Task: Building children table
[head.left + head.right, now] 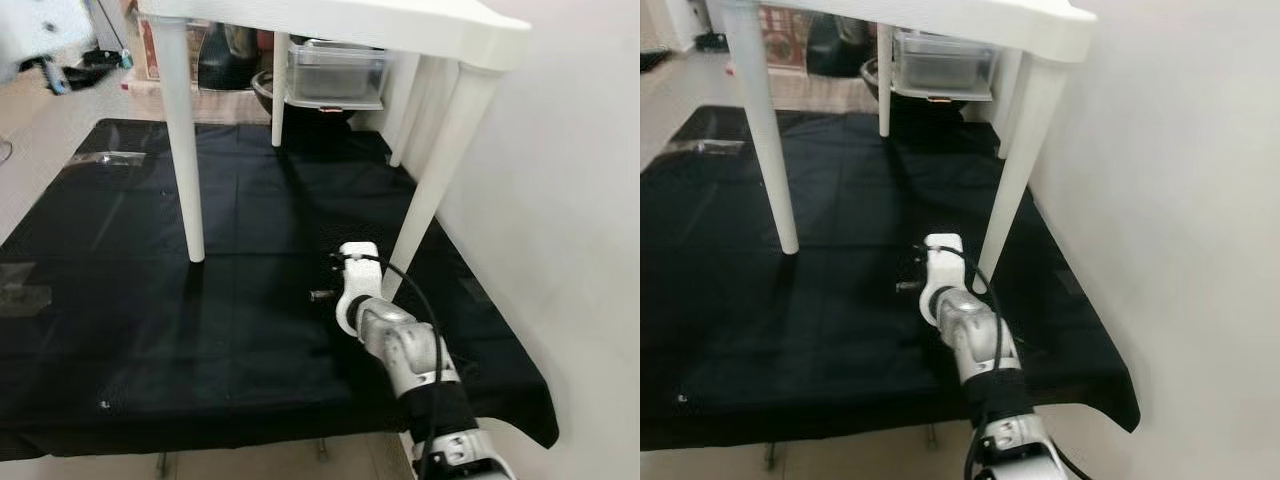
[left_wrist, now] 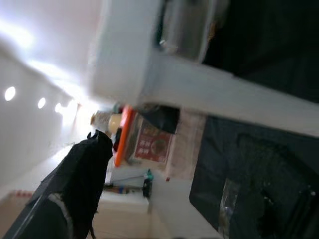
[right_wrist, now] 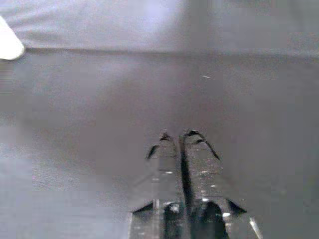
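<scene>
**Operator:** Report the assembly, left side first.

**Technician:** The white children table [image 1: 340, 22] stands upright on the black mat [image 1: 120, 300], towards the mat's far right corner, hard by the wall [image 1: 570, 200]. Four legs are fitted. The front left leg [image 1: 183, 140] rests on the mat near its centre; the front right leg [image 1: 440, 170] comes down close to the mat's right edge. Behind the table sit a clear storage bin [image 1: 335, 72] and a dark bowl-like object.

**Operator:** Gripper status?

**Technician:** The left gripper [image 2: 82, 174] is raised beside the tabletop's left corner; both dark fingers are visible, spread wide apart. The right gripper [image 3: 180, 149] is clenched on nothing, fingers pressed together, held low over the mat just beside the foot of the front right leg.

**Operator:** Hazards from this position?

**Technician:** Three, in my judgement.
1. The right forearm lies next to the front right leg. A sideways sweep could knock that leg, skidding the table or loosening the joint if it is not fully seated.
2. The left gripper near the tabletop could tip or lift that corner if it presses under the edge.
3. The mat is loose cloth; dragging closed fingertips across it could bunch it under a leg and leave the table rocking.
</scene>
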Robot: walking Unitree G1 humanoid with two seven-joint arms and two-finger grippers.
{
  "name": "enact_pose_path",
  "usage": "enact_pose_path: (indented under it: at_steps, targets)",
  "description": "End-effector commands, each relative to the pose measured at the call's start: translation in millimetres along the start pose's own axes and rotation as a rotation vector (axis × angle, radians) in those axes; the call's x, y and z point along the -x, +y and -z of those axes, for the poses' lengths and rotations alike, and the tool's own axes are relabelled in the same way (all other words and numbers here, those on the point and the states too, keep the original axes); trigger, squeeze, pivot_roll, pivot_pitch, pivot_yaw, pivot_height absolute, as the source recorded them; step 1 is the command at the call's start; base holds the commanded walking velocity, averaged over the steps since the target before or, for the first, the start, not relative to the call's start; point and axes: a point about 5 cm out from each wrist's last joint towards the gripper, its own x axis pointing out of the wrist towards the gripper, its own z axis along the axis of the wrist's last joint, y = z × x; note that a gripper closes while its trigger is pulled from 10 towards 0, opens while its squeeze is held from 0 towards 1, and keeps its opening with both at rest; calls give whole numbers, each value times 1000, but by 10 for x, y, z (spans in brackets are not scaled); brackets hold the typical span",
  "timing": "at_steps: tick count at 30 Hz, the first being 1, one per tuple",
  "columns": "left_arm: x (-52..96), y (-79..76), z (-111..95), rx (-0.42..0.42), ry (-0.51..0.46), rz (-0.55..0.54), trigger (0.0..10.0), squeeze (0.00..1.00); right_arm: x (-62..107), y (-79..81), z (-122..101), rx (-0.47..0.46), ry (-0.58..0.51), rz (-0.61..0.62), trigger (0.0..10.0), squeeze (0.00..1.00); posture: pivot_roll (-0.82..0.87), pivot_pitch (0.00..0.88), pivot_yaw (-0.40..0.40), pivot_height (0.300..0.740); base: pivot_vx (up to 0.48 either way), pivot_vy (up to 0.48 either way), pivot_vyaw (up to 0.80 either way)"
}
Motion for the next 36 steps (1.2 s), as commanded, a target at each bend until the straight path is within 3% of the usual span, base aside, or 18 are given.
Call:
enact_pose_path:
  at_steps: [1, 2, 5, 7, 9, 10, 11, 14, 16, 17, 18, 19, 21, 26, 27, 28, 29, 36]
  targets:
    - [-33, -93, -29, -17, -28, 63, 10000, 0, 42, -79, -22, -13, -17, 32, 10000, 773, 181, 0, -101, 740, 0, 0, 0]
    - [-23, -125, -40, -16, -53, 83, 10000, 0, 81, -115, -44, -22, -37, 43, 10000, 1000, 178, 0, -101, 740, 0, 0, 0]
    - [-7, -172, -60, -3, -85, 90, 10000, 0, 119, -159, -59, -32, -58, 58, 10000, 1000, 169, 0, -99, 740, 0, 0, 0]
    - [23, -517, -99, 122, -187, 104, 10000, 0, 247, -268, -110, -4, -143, 97, 10000, 1000, 133, 0, -95, 740, 0, 0, 0]
    - [23, -517, -99, 122, -187, 104, 10000, 0, 247, -268, -110, -4, -143, 97, 10000, 1000, 133, 0, -95, 740, 0, 0, 0]
    - [45, -751, -113, 202, -224, 107, 10000, 0, 313, -299, -131, 3, -181, 105, 10000, 1000, 129, 0, -95, 740, 0, 0, 0]
    - [45, -751, -113, 202, -224, 107, 10000, 0, 313, -299, -131, 3, -181, 105, 10000, 1000, 129, 0, -95, 740, 0, 0, 0]
    - [152, -1717, -199, 536, -216, 11, 10000, 0, 515, -309, -177, 75, -279, 89, 10000, 1000, 95, 0, -105, 740, 0, 0, 0]
    - [152, -1717, -199, 536, -216, 11, 10000, 0, 515, -309, -177, 75, -279, 89, 10000, 1000, 95, 0, -105, 740, 0, 0, 0]
    - [206, -1916, -245, 620, -191, -26, 10000, 0, 553, -304, -183, 102, -299, 80, 10000, 1000, 94, 0, -110, 740, 0, 0, 0]
    - [206, -1916, -245, 620, -191, -26, 10000, 0, 553, -304, -183, 102, -299, 80, 10000, 1000, 94, 0, -110, 740, 0, 0, 0]
    - [249, -2148, -337, 737, -149, -90, 10000, 0, 583, -300, -190, 121, -316, 68, 10000, 1000, 108, 0, -134, 740, 0, 0, 0]
    - [249, -2148, -337, 737, -149, -90, 10000, 0, 583, -300, -190, 121, -316, 68, 10000, 1000, 108, 0, -134, 740, 0, 0, 0]
    - [307, -2416, -499, 885, -79, -195, 10000, 0, 610, -290, -230, 147, -350, 41, 10000, 1000, 125, 0, -156, 740, 0, 0, 0]
    - [321, -2536, -566, 959, -42, -242, 10000, 0, 617, -270, -267, 184, -371, 34, 10000, 431, 127, 0, -158, 740, 0, 0, 0]
    - [321, -2536, -566, 959, -42, -242, 10000, 0, 617, -270, -267, 184, -371, 34, 10000, 431, 127, 0, -158, 740, 0, 0, 0]
    - [339, -2614, -618, 1001, -11, -264, 10000, 0, 627, -258, -288, 214, -386, 36, 10000, 0, 122, 0, -152, 740, 0, 0, 0]
    - [419, -2820, -741, 1170, 163, -378, 10000, 0, 717, -415, -269, 211, -415, 152, 10000, 0, 110, 0, -133, 740, 0, 0, 0]
